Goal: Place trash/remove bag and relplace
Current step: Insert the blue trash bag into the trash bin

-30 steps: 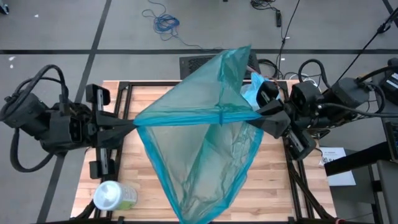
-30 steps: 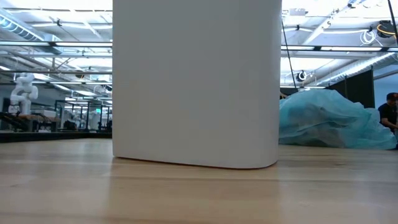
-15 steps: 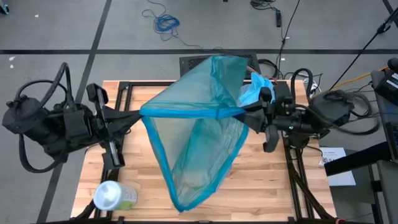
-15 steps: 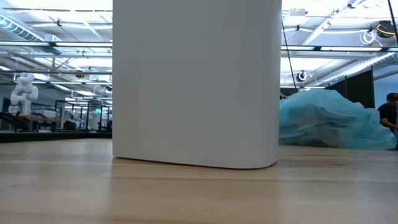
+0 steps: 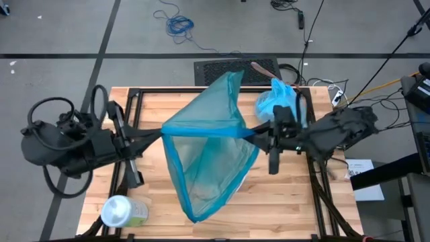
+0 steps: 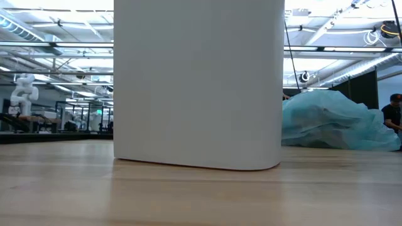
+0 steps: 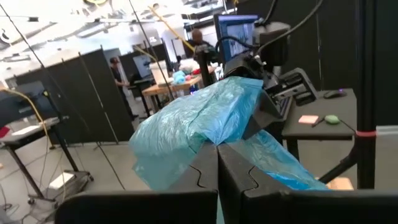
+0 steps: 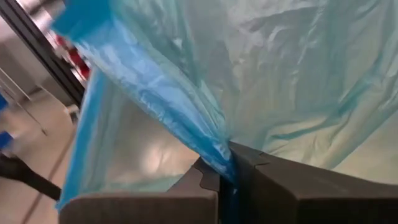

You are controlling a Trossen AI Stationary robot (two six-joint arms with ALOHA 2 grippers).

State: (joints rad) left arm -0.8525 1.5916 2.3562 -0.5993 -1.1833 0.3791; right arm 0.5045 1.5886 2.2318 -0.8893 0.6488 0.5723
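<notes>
**High view: bag mouth narrows as both arms draw in**

High view shows the teal-green bag hanging open above the table, its rim pinched at either end. A second ago the mouth spanned wider; now the left gripper and right gripper, each clamped on the rim, stand nearer together and the bag hangs slacker. A pale blue bag lies bunched at the far edge. My reading: the liner is being lined up over the white bin.
</notes>
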